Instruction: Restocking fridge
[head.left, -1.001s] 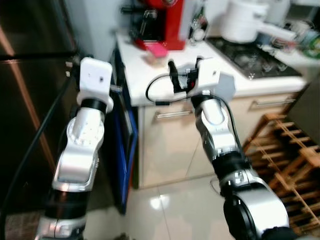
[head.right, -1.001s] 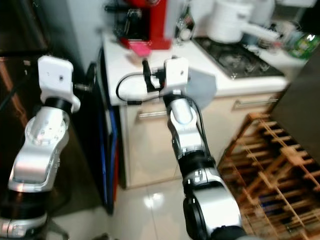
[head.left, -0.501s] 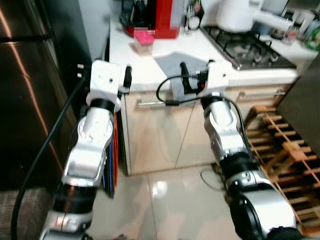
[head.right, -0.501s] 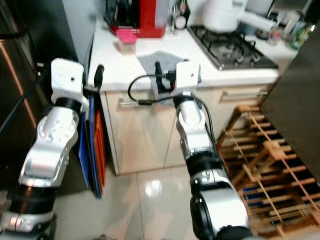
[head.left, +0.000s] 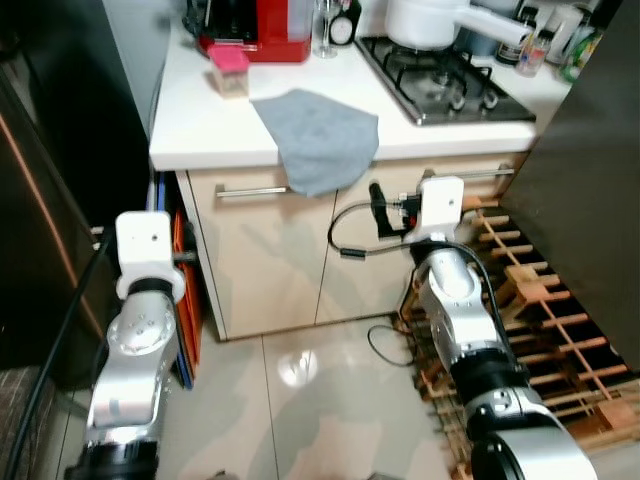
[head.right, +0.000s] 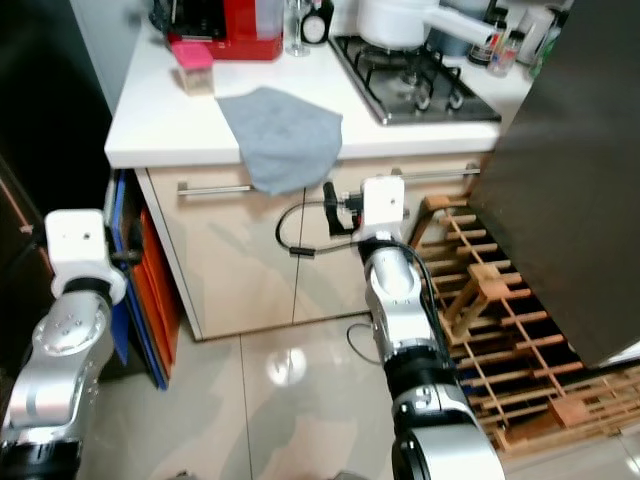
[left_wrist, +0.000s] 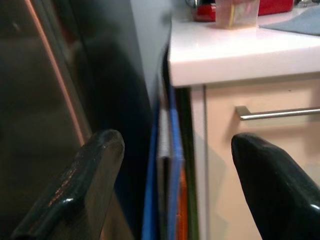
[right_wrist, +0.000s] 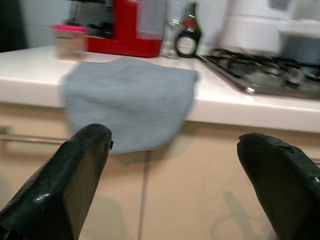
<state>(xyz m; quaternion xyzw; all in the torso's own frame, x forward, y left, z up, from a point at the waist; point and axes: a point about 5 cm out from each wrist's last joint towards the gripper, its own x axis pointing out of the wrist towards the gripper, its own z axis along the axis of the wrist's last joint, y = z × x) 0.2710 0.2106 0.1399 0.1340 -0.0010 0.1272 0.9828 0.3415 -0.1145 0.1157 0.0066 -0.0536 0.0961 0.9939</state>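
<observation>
Beside the dark fridge (left_wrist: 45, 100) hovers the left gripper (left_wrist: 172, 190) (apparently empty, fingers apart).

You have a white counter (head.left: 200, 125) ahead. On it lie a grey cloth (head.left: 322, 138) drooping over the front edge, a pink-lidded tub (head.left: 229, 71), a red coffee machine (head.left: 256, 27), and a hob (head.left: 440, 85) carrying a white pot (head.left: 425, 20).

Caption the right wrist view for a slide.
Open right pincer faces a grey cloth draped over the white counter edge, red coffee machine behind.
</observation>
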